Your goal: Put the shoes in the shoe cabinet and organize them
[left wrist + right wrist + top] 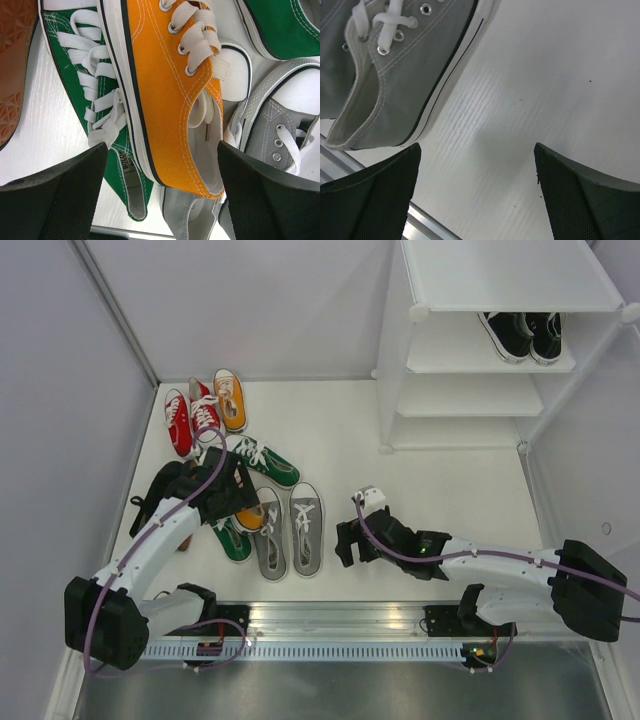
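White bench [420,470] and pale walls [250,300] are all around. On the left lies a heap of small shoes with white laces: red shoes [185,420], orange shoes [231,400], green shoes [268,462] and grey shoes [305,525]. Far right, black shoes [525,333] sit on a shelf of the white shoe cabinet [500,280]. The left pincer [160,150] hangs open, one finger on each side of an orange shoe [170,100]. The right pincer [477,150] is open over bare bench, beside a grey shoe.

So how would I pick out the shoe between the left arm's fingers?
On the white table, left of the cabinet, lies a pile of shoes. At its near end, under the left arm's fingers, an orange shoe overlaps a green one beside the grey pair. The only other orange shoe sits farther back, by the red pair.
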You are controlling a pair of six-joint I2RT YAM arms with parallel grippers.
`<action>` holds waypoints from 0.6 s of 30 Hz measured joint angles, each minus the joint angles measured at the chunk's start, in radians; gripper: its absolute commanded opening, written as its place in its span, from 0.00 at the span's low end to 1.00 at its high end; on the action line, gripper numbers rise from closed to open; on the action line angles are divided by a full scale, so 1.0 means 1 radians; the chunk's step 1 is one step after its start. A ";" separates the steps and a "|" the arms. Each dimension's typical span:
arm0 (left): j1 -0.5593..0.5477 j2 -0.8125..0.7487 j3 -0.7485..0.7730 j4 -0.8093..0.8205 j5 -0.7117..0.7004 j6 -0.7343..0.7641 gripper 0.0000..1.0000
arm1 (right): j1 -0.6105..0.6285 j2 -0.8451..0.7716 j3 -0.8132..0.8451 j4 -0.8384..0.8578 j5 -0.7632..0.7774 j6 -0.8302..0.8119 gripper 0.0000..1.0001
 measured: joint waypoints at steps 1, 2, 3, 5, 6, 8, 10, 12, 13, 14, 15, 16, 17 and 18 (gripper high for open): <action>0.000 0.004 0.000 0.000 0.000 0.000 0.92 | 0.024 0.014 0.007 0.005 0.008 0.006 0.97; 0.000 0.006 0.000 0.000 0.000 0.000 0.92 | 0.044 0.023 0.013 0.008 0.016 0.011 0.96; 0.000 0.006 0.000 0.000 -0.001 -0.001 0.92 | 0.062 0.030 0.020 0.012 0.023 0.020 0.97; 0.000 0.005 0.000 0.000 -0.003 -0.001 0.92 | 0.096 0.041 0.037 0.018 0.046 0.034 0.97; 0.000 0.005 0.000 0.000 -0.004 -0.001 0.92 | 0.116 0.049 0.050 0.018 0.061 0.042 0.96; 0.000 0.002 0.000 -0.002 -0.006 -0.001 0.92 | 0.162 0.077 0.089 0.021 0.092 0.057 0.96; 0.000 -0.009 0.000 -0.003 -0.008 0.000 0.92 | 0.201 0.109 0.134 0.021 0.117 0.069 0.95; 0.000 -0.028 0.000 -0.003 -0.011 0.000 0.92 | 0.243 0.149 0.191 0.014 0.145 0.079 0.94; 0.000 -0.038 0.000 -0.003 -0.016 0.000 0.92 | 0.254 0.168 0.214 0.013 0.155 0.085 0.93; 0.000 -0.048 0.000 -0.004 -0.022 0.001 0.92 | 0.266 0.196 0.247 0.008 0.171 0.093 0.91; 0.000 -0.055 0.000 -0.004 -0.029 0.002 0.92 | 0.274 0.220 0.272 0.006 0.181 0.098 0.89; 0.000 -0.063 0.000 -0.004 -0.036 0.005 0.92 | 0.279 0.242 0.292 0.005 0.195 0.106 0.87; 0.000 -0.068 0.000 -0.004 -0.043 0.010 0.92 | 0.280 0.266 0.309 0.001 0.202 0.113 0.86; 0.000 -0.070 0.000 -0.004 -0.050 0.014 0.92 | 0.280 0.289 0.326 -0.009 0.211 0.119 0.85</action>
